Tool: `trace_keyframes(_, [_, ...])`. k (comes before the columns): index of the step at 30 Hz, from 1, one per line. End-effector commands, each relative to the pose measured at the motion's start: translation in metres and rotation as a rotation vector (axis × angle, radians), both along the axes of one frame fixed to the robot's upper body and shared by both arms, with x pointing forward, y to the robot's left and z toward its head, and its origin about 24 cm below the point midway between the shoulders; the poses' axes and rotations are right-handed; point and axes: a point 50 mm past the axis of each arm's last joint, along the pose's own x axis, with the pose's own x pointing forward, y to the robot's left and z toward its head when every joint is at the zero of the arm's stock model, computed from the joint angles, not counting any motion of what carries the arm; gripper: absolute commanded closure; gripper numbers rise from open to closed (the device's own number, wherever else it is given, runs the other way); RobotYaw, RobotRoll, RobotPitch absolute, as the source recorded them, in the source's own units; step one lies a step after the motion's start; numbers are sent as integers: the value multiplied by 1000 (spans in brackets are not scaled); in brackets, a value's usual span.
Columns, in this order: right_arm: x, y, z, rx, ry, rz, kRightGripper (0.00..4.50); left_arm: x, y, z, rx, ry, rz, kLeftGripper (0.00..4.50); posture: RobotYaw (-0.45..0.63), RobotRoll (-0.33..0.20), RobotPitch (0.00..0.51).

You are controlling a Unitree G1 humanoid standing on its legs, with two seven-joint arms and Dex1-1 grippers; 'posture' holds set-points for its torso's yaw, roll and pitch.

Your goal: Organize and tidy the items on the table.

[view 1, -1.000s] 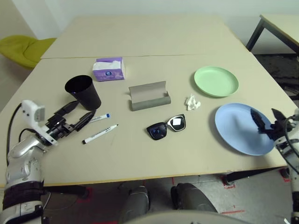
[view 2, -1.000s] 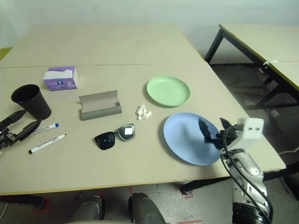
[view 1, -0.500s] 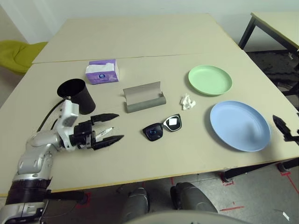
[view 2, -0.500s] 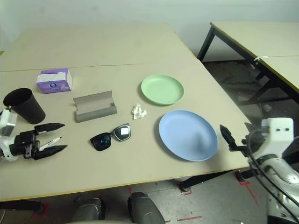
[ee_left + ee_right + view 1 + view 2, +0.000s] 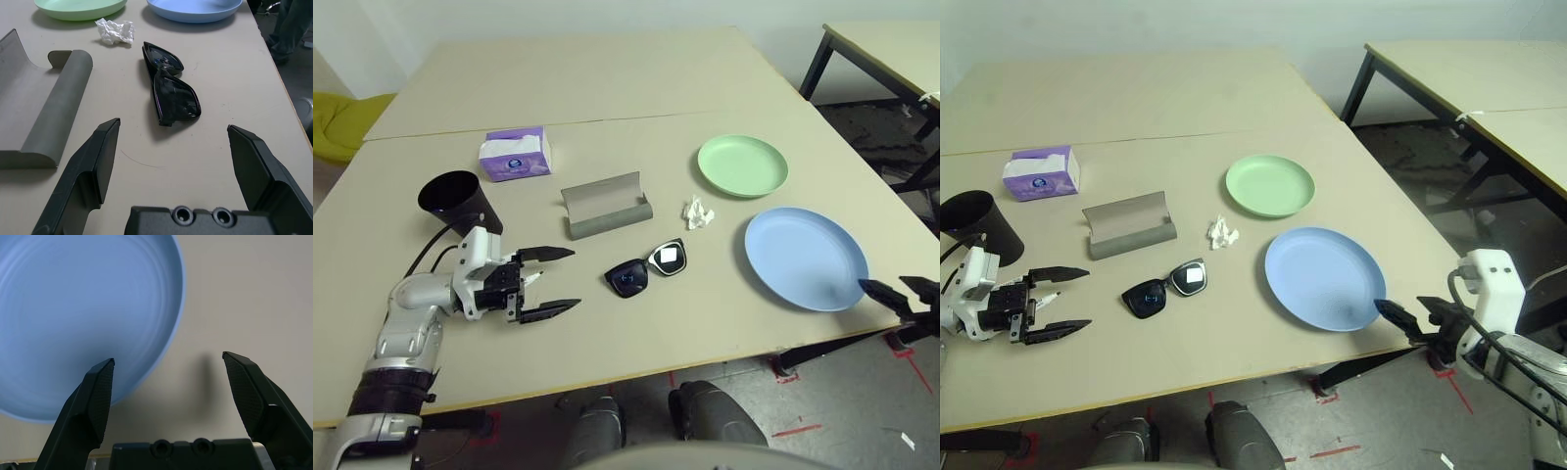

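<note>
Low over the table (image 5: pixel 636 78), the left hand (image 5: pixel 551 281) points level at the sunglasses (image 5: pixel 647 269), fingers spread; the right hand (image 5: pixel 1412 320), open and empty, hangs beside the blue plate (image 5: pixel 1324 278).

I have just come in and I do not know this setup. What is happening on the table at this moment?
A humanoid robot is tidying the table. Its left gripper is open and empty, pointing at the black sunglasses, which lie in front of the open grey glasses case. Its right gripper is open at the table's right edge, beside the light blue plate. Nothing is held.
</note>
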Motion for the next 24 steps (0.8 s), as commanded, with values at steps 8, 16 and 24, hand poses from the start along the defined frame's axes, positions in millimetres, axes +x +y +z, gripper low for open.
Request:
trace_keyframes(8, [14,1,-8,-10,142,-33,0,-10,-3,1,7,-17,-1,48,-179,0,110])
trace_keyframes(16, [14,2,-9,15,223,-59,0,-14,-11,4,3,-24,-11,48,-181,0,115])
trace_keyframes(24, [16,14,-4,67,244,-8,0,-12,-18,7,-4,-26,-20,48,-187,0,115])
